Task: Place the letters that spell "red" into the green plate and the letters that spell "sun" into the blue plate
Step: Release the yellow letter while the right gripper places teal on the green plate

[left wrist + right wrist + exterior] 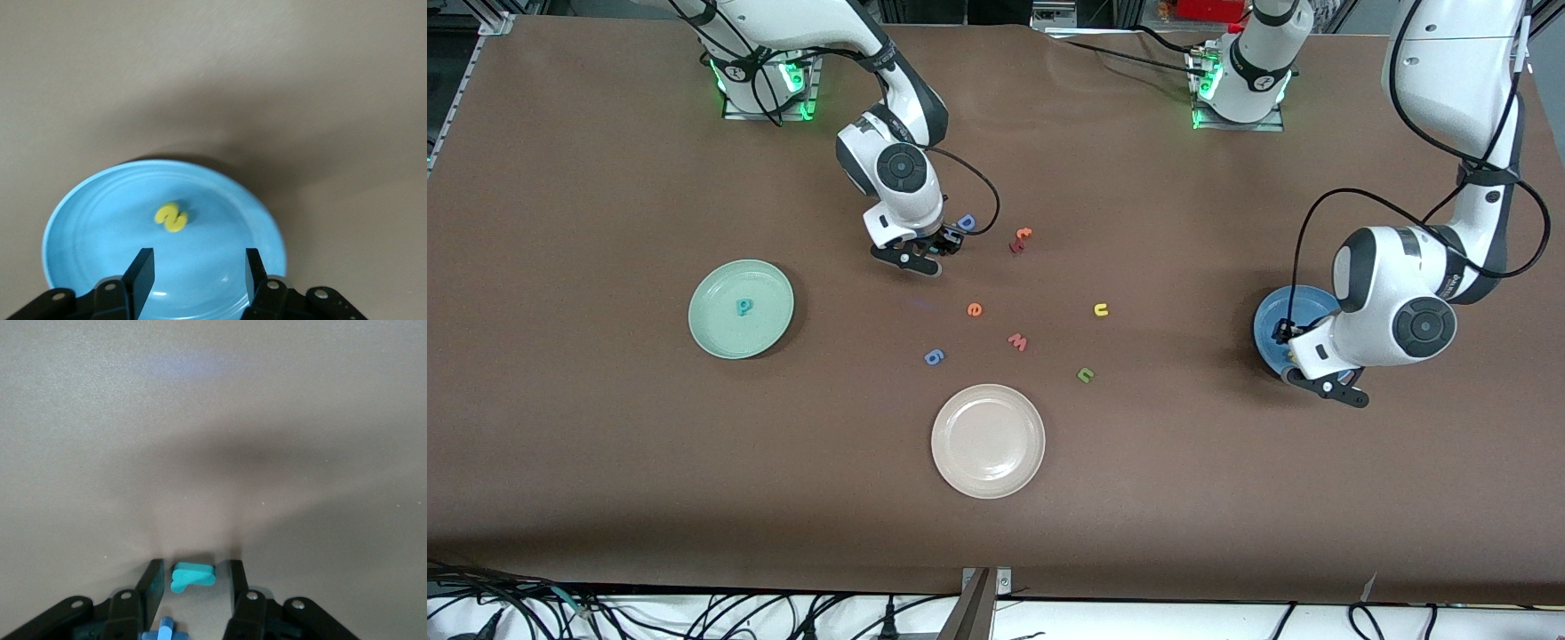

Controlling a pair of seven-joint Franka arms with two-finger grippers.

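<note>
Here the right gripper [195, 577] brackets the teal r [191, 576] unclenched, so it may nudge the blue D [966, 222] beside it, while the left gripper [197, 272] hangs released over the blue plate [87, 220].

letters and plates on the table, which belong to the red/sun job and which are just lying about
Job:
green plate holding teal d
teal r
orange e
blue plate holding yellow s
yellow u
green n

Lying about:
cream plate
blue D
blue g
red w
orange t
</note>
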